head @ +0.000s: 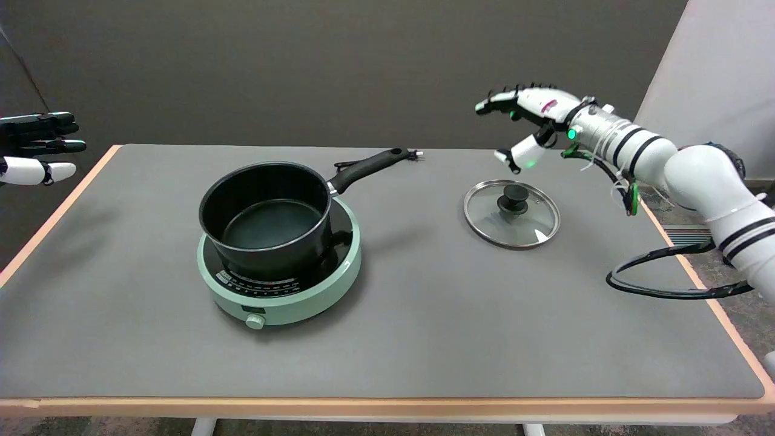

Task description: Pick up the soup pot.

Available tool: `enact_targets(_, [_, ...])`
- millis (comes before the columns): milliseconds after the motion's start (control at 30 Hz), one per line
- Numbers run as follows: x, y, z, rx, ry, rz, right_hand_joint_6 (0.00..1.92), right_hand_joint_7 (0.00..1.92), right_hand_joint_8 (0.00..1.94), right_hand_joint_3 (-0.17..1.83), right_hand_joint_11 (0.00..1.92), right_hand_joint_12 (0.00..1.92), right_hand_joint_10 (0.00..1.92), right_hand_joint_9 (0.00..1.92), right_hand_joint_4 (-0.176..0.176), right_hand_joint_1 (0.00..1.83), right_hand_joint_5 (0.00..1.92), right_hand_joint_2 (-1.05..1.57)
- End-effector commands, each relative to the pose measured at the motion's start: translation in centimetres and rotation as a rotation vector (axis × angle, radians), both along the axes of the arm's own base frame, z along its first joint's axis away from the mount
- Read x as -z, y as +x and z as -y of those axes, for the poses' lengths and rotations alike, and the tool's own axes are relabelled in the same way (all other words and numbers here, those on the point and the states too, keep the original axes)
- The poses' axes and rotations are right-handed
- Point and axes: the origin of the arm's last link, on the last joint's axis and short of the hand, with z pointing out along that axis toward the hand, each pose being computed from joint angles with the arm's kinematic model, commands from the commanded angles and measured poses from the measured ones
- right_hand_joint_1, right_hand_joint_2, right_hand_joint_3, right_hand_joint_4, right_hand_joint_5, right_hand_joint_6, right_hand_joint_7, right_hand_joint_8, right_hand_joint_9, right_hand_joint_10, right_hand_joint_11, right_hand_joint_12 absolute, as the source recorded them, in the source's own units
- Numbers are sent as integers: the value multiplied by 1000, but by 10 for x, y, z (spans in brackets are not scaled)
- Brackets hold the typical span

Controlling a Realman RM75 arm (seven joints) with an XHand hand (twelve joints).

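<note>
Behind table: dark grey wall, paler panel at right. Table [424,339]: grey top, light wood edging, white legs below near edge. Left of centre: mint-green induction cooker [284,297], knob facing near edge. Soup pot [266,215] upright on cooker, black, uncovered, handle toward far edge. Glass lid [511,213] flat right of centre, knob up. Right hand [527,118] in air above lid, fingers spread, holding nothing.

Left of centre in the frame, a black lidless soup pot [266,218] with a long black handle sits on a round mint-green induction cooker [280,284]. Right of centre, a round glass lid [512,213] lies flat on the grey table [424,327]. Above the lid, at upper right, the white-and-black right hand [525,124] hovers with fingers spread, holding nothing.
</note>
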Motion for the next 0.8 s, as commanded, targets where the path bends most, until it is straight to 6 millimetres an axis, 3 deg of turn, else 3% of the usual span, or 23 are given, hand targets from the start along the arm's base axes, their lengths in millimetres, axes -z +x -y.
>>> enact_targets(33, [43, 74, -49, -372, 8, -94, 196, 355, 149, 1066, 398, 709, 241, 387, 143, 923, 405, 494])
enact_targets(367, [86, 90, -76, -533, -11, -178, 193, 404, 159, 1065, 405, 725, 266, 431, 141, 922, 418, 512])
enact_targets(800, [125, 82, -68, -560, 25, -120, 175, 363, 155, 1065, 330, 618, 221, 400, 134, 946, 397, 474])
